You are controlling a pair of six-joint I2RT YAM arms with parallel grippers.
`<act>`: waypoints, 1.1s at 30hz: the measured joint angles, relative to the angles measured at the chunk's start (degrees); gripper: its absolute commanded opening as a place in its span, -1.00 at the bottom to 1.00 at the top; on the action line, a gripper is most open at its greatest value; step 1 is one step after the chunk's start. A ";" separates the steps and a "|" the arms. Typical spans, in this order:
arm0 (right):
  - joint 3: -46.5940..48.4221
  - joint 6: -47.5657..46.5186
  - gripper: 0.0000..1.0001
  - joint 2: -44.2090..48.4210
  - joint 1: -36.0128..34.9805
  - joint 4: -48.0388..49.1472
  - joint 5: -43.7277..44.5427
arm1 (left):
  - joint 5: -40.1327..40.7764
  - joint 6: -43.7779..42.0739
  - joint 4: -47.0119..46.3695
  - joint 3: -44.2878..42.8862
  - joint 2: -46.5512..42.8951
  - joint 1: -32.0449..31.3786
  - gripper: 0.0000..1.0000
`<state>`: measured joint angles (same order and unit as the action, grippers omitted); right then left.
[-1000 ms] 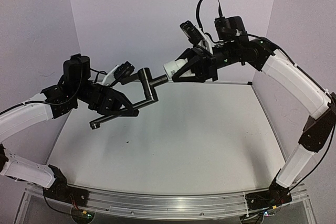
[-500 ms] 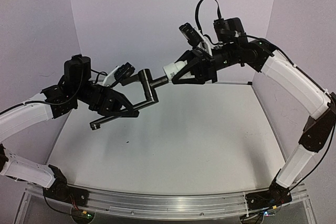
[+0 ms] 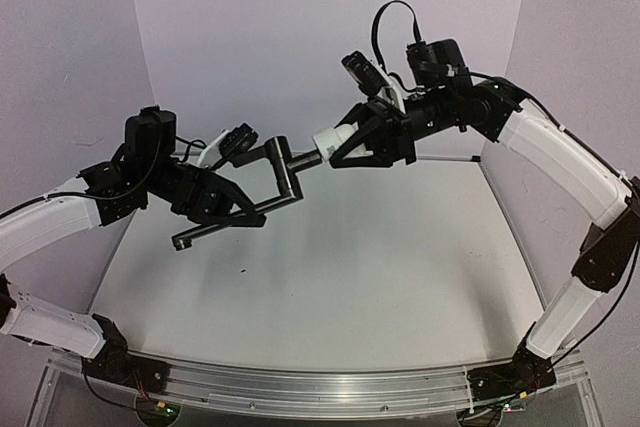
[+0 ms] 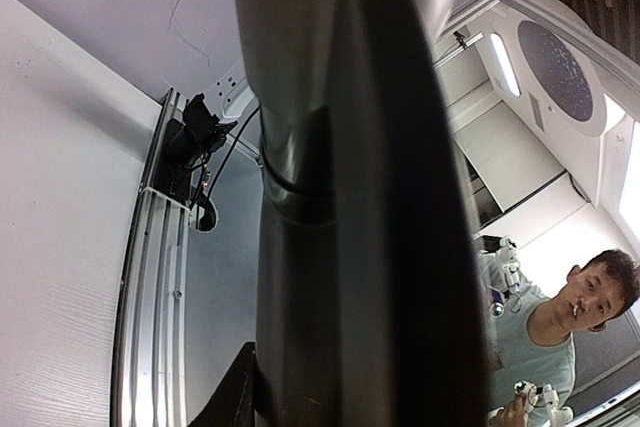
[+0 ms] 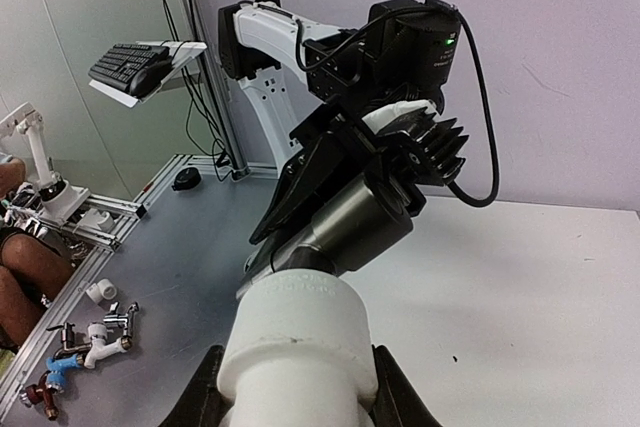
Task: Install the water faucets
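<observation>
Plainly, both sets of fingers were clenched, each on its own part, and both parts hung in the air above the worktop [image 3: 400, 257]. The left fingers [image 3: 238, 210] gripped the long lower run of the black pipe [image 3: 288, 172], which slanted from low on the left up toward the middle. From there the pipe cranked upward and ended in a short cross stub pointing to the right. In the left wrist view the pipe [image 4: 330, 197] filled the middle of the frame, so little of those fingers could be made out there.

The right fingers [image 3: 346, 153] held the white fitting [image 3: 329, 137] by its sides. In the right wrist view it sat between them with its open end facing away, toward the left arm [image 5: 270, 32].

The stub and the fitting lay nearly on one line, roughly level, and they met end to end. Whether the stub was seated inside could not be told. The joining would likely turn on keeping those two axes matched, with the right arm, the nearer one, pushing or twisting leftward along that line. A small tilt of either wrist could bind the joint.
</observation>
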<state>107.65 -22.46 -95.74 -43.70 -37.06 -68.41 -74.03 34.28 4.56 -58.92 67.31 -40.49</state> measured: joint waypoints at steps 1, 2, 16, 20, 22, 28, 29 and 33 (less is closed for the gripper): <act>-0.11 0.00 -1.00 0.11 0.00 -0.02 0.01 | 0.13 -0.01 0.00 0.00 0.00 -0.01 -1.00; -0.26 0.00 -1.00 0.22 0.00 0.00 0.05 | 0.21 -0.02 0.00 0.00 0.00 -0.02 -1.00; -0.58 0.01 -1.00 0.65 0.00 0.13 2.46 | 1.13 -0.32 2.07 -0.96 0.00 0.16 -1.00; -0.58 0.00 -1.00 0.65 0.00 0.18 3.16 | 1.34 0.00 2.06 -0.96 0.00 0.30 -1.00; -0.58 0.00 -1.00 0.65 0.00 0.16 3.20 | 1.35 0.12 2.01 -0.96 0.00 0.31 -1.00; -0.58 0.02 -1.00 0.65 0.00 0.19 3.20 | 1.30 0.44 1.75 -0.96 0.00 0.31 -1.00; -0.58 0.02 -1.00 0.65 0.00 0.20 3.20 | 1.28 0.56 1.56 -0.96 0.00 0.31 -1.00; -0.58 0.03 -1.00 0.65 -0.24 0.23 3.38 | 1.26 1.14 0.19 -0.96 0.00 0.33 -1.00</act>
<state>107.07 -22.43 -95.09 -43.94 -36.83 -65.03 -72.77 35.43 4.75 -59.88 67.31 -40.16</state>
